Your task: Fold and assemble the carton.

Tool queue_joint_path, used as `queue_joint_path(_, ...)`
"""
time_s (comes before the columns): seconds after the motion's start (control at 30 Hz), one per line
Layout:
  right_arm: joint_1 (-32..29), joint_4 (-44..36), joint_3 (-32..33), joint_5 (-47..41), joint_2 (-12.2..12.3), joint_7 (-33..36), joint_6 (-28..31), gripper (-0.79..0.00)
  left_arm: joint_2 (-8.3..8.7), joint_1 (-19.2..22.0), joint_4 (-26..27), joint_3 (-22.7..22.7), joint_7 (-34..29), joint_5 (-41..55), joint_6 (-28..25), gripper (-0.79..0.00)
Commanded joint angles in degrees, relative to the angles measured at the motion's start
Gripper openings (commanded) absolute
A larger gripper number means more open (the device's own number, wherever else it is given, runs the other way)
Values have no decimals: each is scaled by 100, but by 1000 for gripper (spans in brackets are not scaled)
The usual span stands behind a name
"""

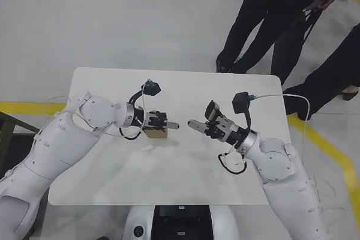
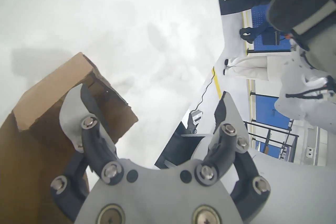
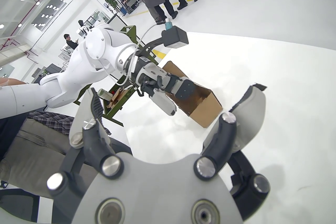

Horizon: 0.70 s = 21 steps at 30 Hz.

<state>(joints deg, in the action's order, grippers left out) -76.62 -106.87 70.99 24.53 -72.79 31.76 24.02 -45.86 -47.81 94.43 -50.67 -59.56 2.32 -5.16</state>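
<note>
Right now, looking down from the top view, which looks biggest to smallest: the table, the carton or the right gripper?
1. The table, by far the largest.
2-3. The carton and right gripper look about alike; the left gripper covers part of the carton, so I can't rank them.

right gripper (image 3: pixel 173 91) fingers apart | left gripper (image 3: pixel 175 97) against carton (image 3: pixel 206 110) | table (image 3: pixel 275 64)
</note>
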Motion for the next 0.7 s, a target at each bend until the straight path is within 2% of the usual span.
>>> queue_joint_path(0.0,-9,-14,24,-9,9,-17,-6,0,56,-180,66,-245,99,166,-348,0)
queue_joint_path(0.17,-9,12,82,-84,34,-35,-3,0,156,-508,151,-764,29,847,-972,0)
queue_joint_path(0.37,5,-4,99,-131,60,-28,10,0,245,-778,107,-1411,251,1237,-1867,0)
queue_joint_path(0.67,101,39,-130,41,72,-22,77,0,379,-1197,-401,-2399,820,801,-3139,0)
